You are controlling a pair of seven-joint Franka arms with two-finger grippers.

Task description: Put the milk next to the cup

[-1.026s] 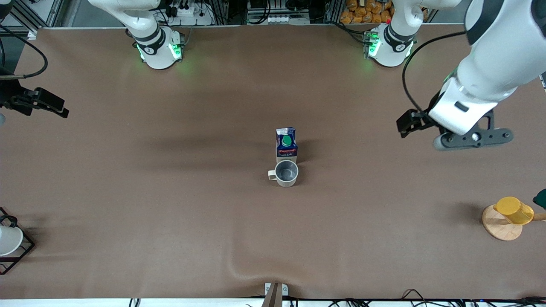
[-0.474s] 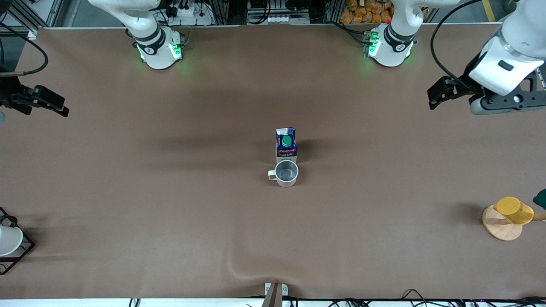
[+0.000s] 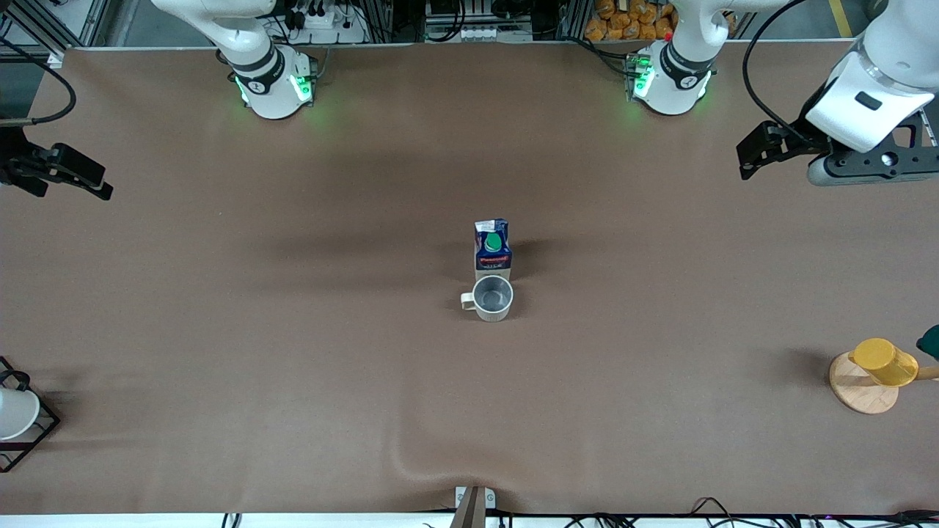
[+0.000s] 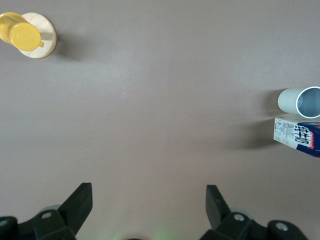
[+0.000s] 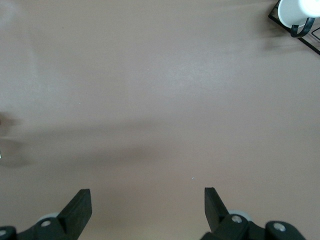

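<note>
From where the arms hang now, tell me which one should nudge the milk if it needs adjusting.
Probably left. The left gripper, open, already has the milk and the cup in its wrist view; the right gripper, open over the table's end, sees neither.

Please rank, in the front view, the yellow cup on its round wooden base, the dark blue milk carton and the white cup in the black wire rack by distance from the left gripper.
1. Yellow cup on its round wooden base, at the left arm's end, closest to the left gripper.
2. Dark blue milk carton, mid-table.
3. White cup in the black wire rack, at the right arm's end.
</note>
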